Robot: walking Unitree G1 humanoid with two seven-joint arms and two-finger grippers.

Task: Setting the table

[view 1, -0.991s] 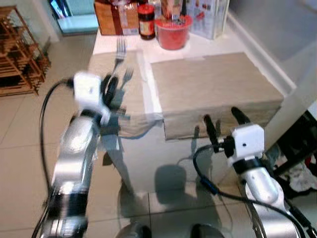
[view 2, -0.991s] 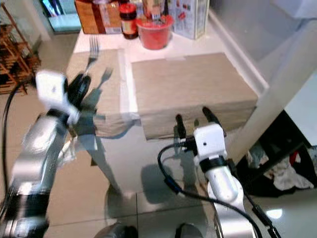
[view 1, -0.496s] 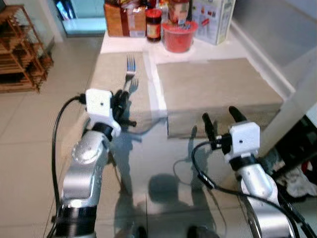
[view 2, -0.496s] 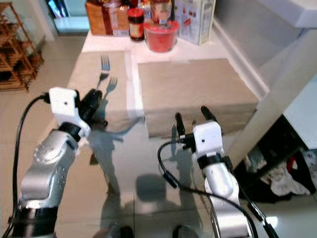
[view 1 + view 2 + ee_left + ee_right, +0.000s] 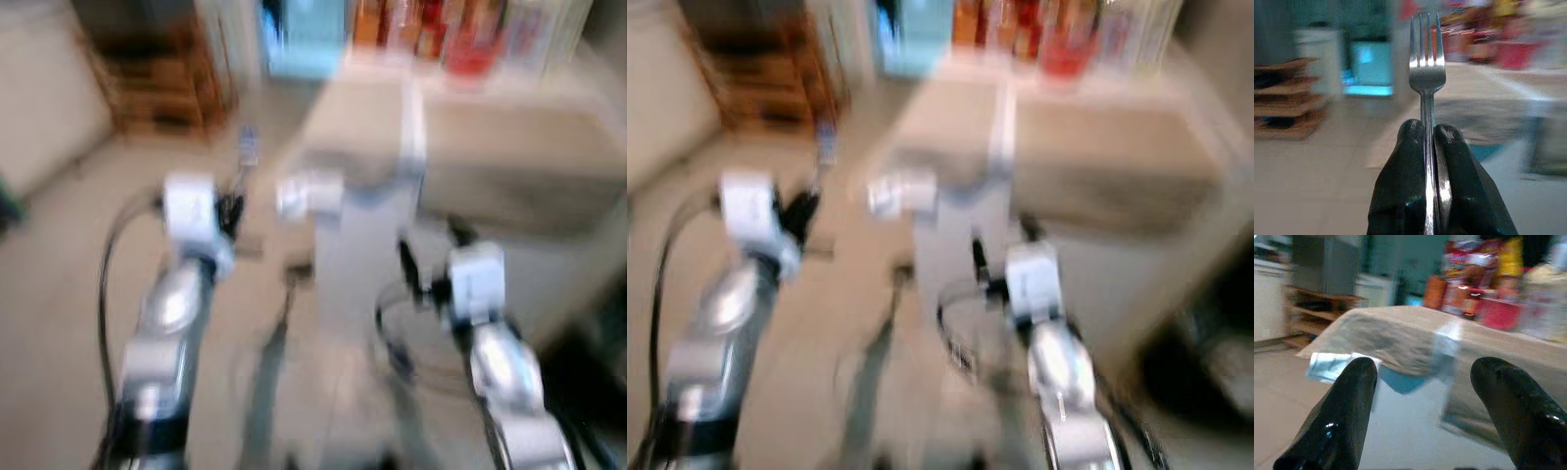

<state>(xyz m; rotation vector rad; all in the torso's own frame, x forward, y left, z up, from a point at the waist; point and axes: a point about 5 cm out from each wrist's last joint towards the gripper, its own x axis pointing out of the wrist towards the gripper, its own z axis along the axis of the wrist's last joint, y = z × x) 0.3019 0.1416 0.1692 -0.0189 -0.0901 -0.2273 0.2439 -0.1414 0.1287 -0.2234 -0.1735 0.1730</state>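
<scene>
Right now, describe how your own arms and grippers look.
Both arms are silver metal tubes, each with a white boxy wrist block. A black cable loops beside each arm. The left gripper and the right gripper each have two long, glossy black fingers with rounded tips. The head views are too blurred to show markings.

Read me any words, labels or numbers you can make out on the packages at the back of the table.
None can be read.
Colourful boxes and jars at the table's far end: printing too blurred.
Silver metal fork in the left pincer: no marking visible.
</scene>
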